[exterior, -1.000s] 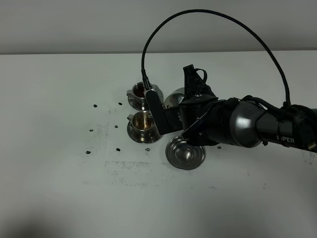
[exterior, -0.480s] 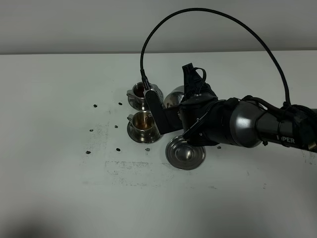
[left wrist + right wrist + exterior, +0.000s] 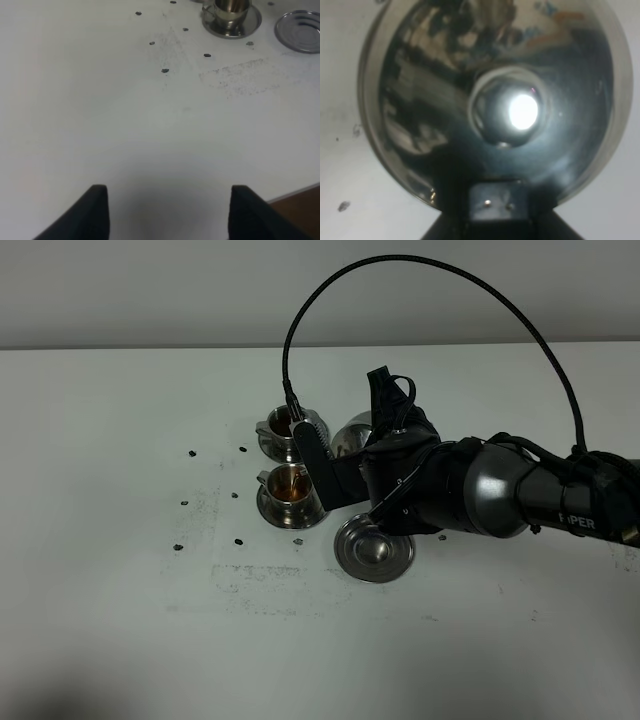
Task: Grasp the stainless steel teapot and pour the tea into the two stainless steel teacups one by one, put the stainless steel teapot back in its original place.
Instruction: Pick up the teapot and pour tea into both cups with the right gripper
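Observation:
My right gripper is shut on the handle of the stainless steel teapot and holds it tilted over the near teacup. The arm hides most of the pot. In the right wrist view the teapot's domed lid and knob fill the frame, with the gripper on the handle. The near teacup holds brown tea, and so does the far teacup. Each stands on its saucer. The round steel tray lies empty under the arm. My left gripper is open over bare table. The left wrist view also shows the near cup and the tray.
Small dark marks dot the white table left of the cups. The right arm's black cable arches above the cups. The table's front edge shows in the left wrist view.
The right arm and teapot have hardly moved. The near teacup shows a little more brown tea than before.

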You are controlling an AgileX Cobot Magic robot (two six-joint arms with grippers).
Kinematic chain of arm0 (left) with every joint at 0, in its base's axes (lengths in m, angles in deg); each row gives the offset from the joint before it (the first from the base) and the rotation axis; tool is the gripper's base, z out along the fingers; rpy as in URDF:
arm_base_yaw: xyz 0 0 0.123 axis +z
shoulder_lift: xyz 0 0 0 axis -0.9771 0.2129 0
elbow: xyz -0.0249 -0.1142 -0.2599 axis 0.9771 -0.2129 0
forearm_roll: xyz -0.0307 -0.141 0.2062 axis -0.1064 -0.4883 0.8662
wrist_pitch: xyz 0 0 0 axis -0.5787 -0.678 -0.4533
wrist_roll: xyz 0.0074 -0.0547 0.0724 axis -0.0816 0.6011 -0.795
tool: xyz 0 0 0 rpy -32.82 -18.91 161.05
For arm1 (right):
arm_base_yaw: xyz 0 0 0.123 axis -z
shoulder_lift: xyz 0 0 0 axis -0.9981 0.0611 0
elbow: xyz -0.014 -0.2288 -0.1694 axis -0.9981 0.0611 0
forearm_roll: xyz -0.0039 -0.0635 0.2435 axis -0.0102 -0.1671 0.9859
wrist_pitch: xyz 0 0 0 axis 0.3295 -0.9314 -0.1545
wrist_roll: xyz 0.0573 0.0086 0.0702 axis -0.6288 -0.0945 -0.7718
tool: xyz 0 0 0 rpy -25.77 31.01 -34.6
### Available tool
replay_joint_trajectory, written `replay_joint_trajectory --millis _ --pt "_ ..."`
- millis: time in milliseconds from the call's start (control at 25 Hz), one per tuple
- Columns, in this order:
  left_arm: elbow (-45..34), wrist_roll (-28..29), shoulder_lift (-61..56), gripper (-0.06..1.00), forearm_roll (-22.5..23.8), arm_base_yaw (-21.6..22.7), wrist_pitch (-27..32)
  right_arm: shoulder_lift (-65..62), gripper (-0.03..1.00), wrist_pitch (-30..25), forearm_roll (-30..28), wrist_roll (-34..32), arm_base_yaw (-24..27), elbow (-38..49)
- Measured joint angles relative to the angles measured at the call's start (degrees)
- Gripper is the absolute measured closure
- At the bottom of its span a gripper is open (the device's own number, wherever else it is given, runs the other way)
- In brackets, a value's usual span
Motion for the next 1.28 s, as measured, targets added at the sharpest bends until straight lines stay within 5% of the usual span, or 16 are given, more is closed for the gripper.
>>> replay_joint_trajectory --millis 1280 --pt "0.0 0.0 0.0 0.42 0.0 0.0 0.0 0.06 0.76 -0.3 -2.55 0.0 0.0 0.69"
